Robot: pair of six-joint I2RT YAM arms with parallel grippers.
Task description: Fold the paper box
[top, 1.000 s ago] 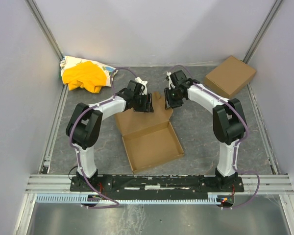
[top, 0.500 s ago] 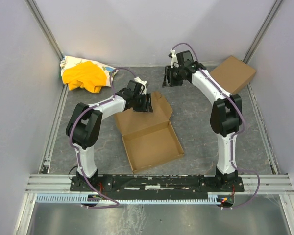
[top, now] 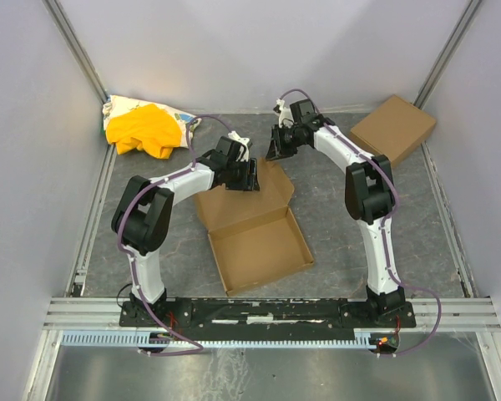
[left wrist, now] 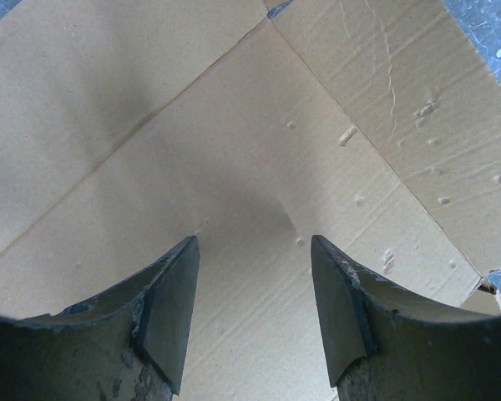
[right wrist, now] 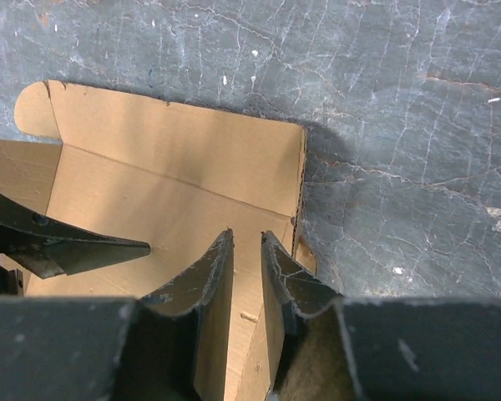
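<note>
- Left jaws wide apart, empty, close over the lid panel of the paper box (top: 255,238).
- Paper box mid-surface (top: 330,238), tray open, lid toward the far side.
- Right jaws narrow, holding nothing, above the lid's far edge.

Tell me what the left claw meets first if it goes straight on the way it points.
The paper box: the left claw, fingers apart, points squarely at its flat lid panel, which fills the left wrist view. Whether the fingertips touch it yet is unclear.
</note>
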